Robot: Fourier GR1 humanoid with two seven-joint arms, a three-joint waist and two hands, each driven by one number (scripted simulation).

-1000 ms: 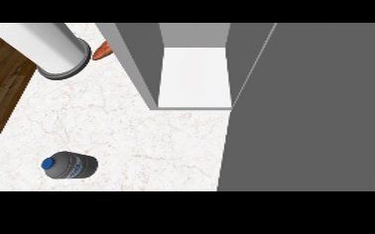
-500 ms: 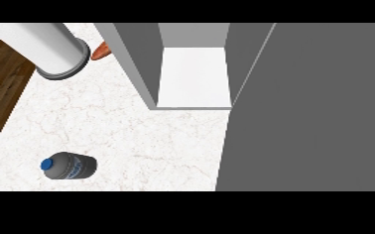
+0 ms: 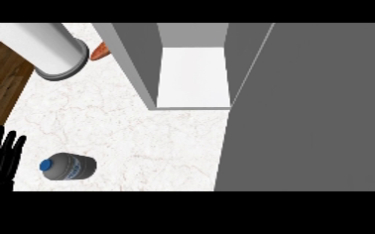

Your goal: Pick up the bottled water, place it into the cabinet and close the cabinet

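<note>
- Marbled white counter (image 3: 147, 139) fills the near left of the view, with a white cylinder (image 3: 51, 49) at its far-left corner.
- The bottled water (image 3: 67, 166) sits near-left, blue cap toward the left (upright or lying, I cannot tell). It is well apart from the cabinet (image 3: 192, 77), which stands open at far centre with its door (image 3: 300, 119) swung right.
- Only 1 hand shows: the left hand (image 3: 9, 153) at the left edge, just beside the bottle, fingers straight, slightly spread, holding nothing.
- In my judgement, a good grasp wraps the bottle's body rather than its cap, because a round bottle may roll.
</note>
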